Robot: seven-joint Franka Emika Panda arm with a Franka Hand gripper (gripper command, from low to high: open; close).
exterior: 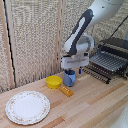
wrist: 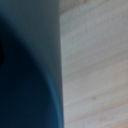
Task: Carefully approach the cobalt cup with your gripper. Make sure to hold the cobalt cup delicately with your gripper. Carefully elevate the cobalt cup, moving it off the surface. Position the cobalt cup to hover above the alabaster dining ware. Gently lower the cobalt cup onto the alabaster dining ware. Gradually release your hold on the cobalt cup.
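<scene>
Fingers of the pale, dark-blue-tipped gripper reached down over the small blue plastic cobalt cup; whether they had closed on it could not be told, and the wrist view showed only blurred blue against wood. That cup stood upright on the wooden table, long axis vertical, handle direction unclear, just right of a yellow bowl. Approach looked done; lifting, carrying and lowering onto the large white floral-rimmed plate, near and left, apparently remained.
</scene>
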